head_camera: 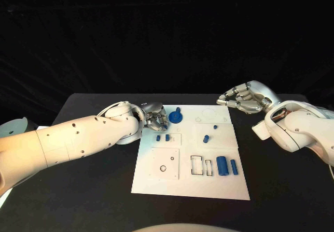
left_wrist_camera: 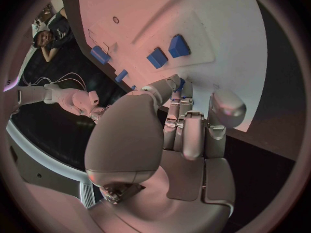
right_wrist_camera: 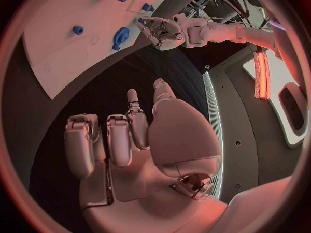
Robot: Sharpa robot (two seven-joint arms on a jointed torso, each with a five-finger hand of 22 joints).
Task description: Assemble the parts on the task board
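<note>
Left hand (head_camera: 154, 122) at task board (head_camera: 209, 186) edge

No readable text, label, brand, number or sign is showing anywhere in these views. The white task board (head_camera: 167, 183) is carrying blue pieces, raised white plates and thin outlined shapes, rectangles and small circles, with no lettering on them.
</note>
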